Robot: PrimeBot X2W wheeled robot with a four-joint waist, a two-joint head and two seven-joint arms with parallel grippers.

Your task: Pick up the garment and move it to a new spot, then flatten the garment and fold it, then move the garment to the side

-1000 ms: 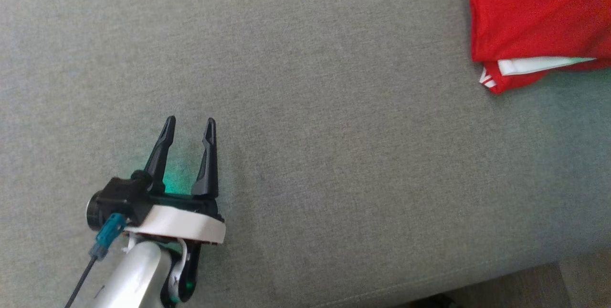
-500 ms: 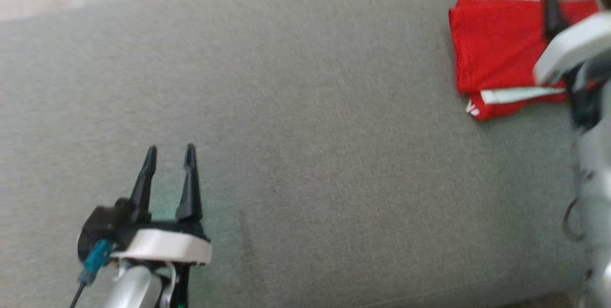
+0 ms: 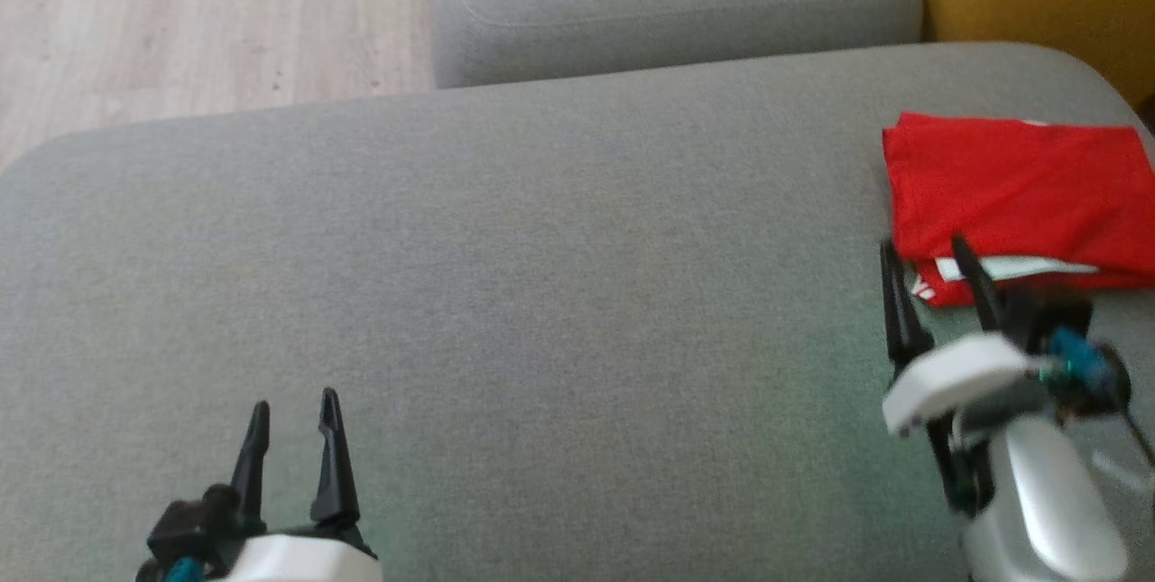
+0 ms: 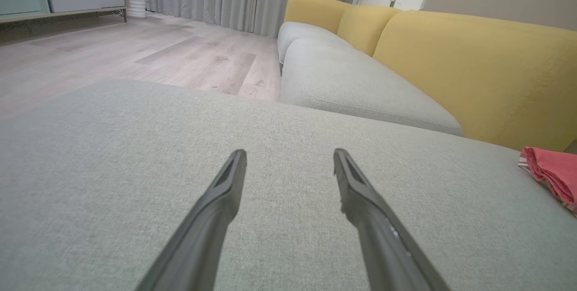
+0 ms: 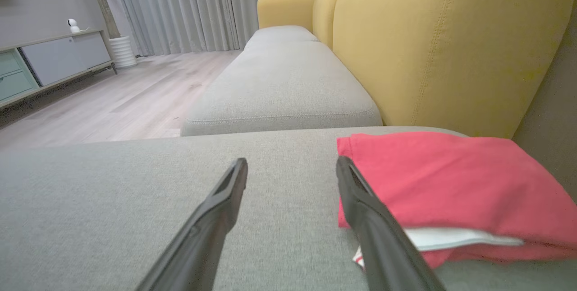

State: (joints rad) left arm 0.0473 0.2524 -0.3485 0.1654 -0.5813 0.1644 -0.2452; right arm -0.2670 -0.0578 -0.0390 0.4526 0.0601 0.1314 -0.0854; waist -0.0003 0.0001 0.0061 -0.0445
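We find the garment [image 3: 1020, 185] folded at the far right corner of the sofa seat [image 3: 541, 293], with the left pincer [image 3: 296, 400] and right pincer [image 3: 922, 244] both parted and empty; we judge the side placement done, and the next move calls only for a retreat clear of the fold.

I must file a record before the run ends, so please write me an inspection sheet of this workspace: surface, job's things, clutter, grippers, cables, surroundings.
Surface: grey fabric sofa seat.
Job's things: red garment, folded, at the seat's right end.
Clutter: nothing seen.
Grippers: left gripper open, empty, over the seat; right gripper open, empty, by the garment's near left corner.
Cables: blue cable plug at the right wrist.
Surroundings: wooden floor, yellow backrest, grey curtains.
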